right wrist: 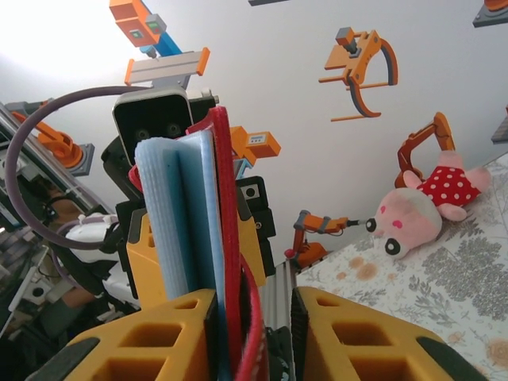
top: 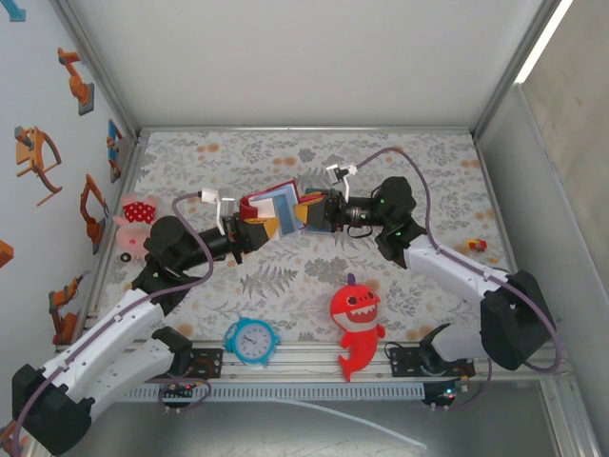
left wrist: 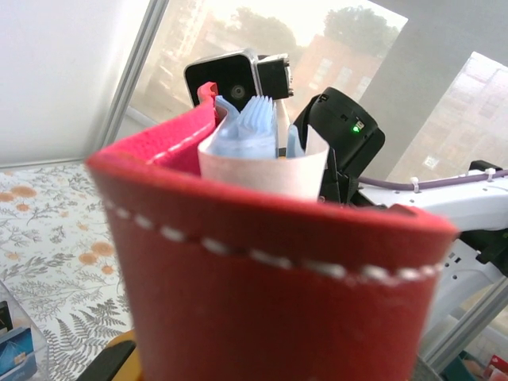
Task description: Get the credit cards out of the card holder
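The dark red card holder [top: 274, 204] hangs above the middle of the table, between the two grippers. My left gripper [top: 251, 227] is shut on it; its yellow fingers [right wrist: 148, 255] flank the holder in the right wrist view. In the left wrist view the holder's red outer side [left wrist: 270, 294] hides those jaws, and the pale blue pockets [left wrist: 252, 125] fan out above it. My right gripper [right wrist: 252, 306] is open around the holder's edge: the red leather [right wrist: 230, 262] lies against one finger, with a wide gap to the other. The credit cards are hidden inside the pockets.
A red shark toy [top: 357, 320] and a blue alarm clock [top: 252, 340] lie near the front edge. A pink plush pig in a red dotted dress [top: 136, 211] sits at the left wall. A small red-yellow toy [top: 477, 246] lies at the right.
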